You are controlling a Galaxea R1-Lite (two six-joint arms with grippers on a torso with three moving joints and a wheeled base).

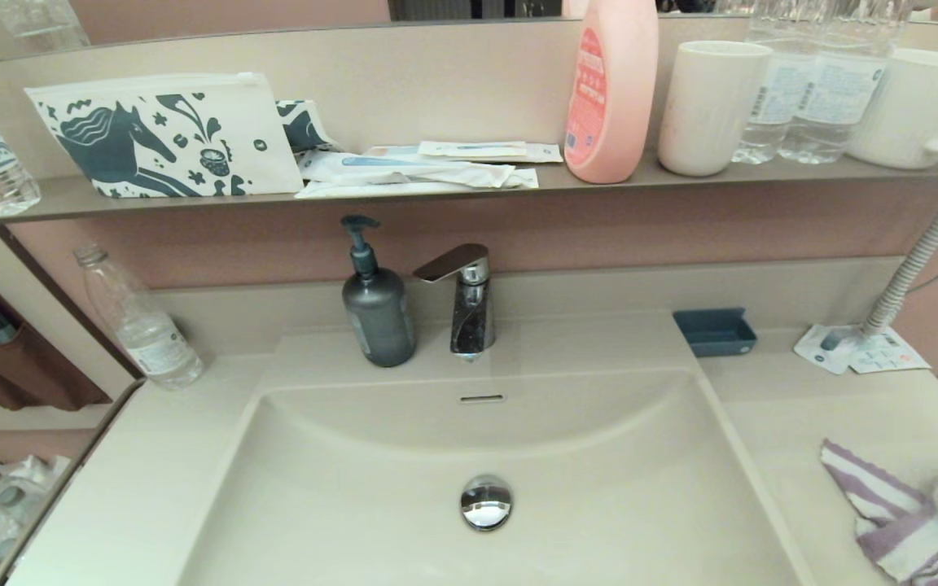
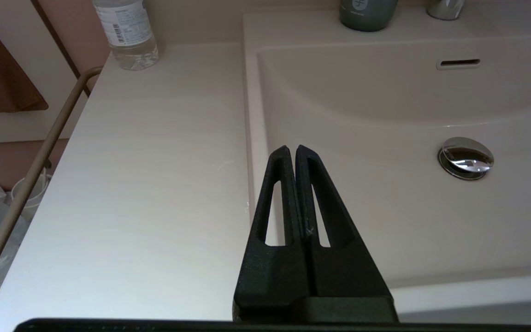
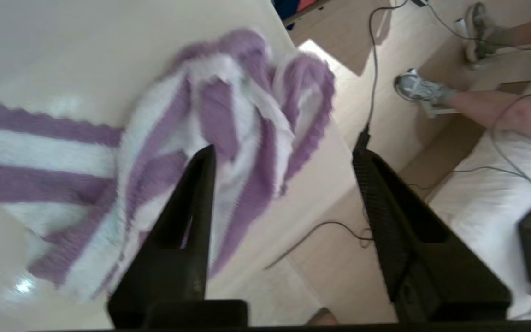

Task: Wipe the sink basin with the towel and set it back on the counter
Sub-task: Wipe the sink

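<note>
The purple and white striped towel (image 1: 921,521) lies crumpled on the counter (image 1: 827,399) at the right of the sink basin (image 1: 404,488), near the counter's front right corner. In the right wrist view the towel (image 3: 191,133) sits beneath my right gripper (image 3: 284,154), which hangs open above it with nothing held. The basin's chrome drain plug (image 1: 486,501) and overflow slot (image 1: 482,398) are bare. My left gripper (image 2: 292,150) is shut and empty over the basin's left rim (image 2: 250,138). Neither gripper shows in the head view.
A faucet (image 1: 467,297) and grey soap dispenser (image 1: 377,303) stand behind the basin. A clear bottle (image 1: 139,320) is at the back left, a blue dish (image 1: 715,331) at the back right. The shelf (image 1: 436,191) carries a horse-print pouch (image 1: 164,134), pink bottle (image 1: 611,89), cups.
</note>
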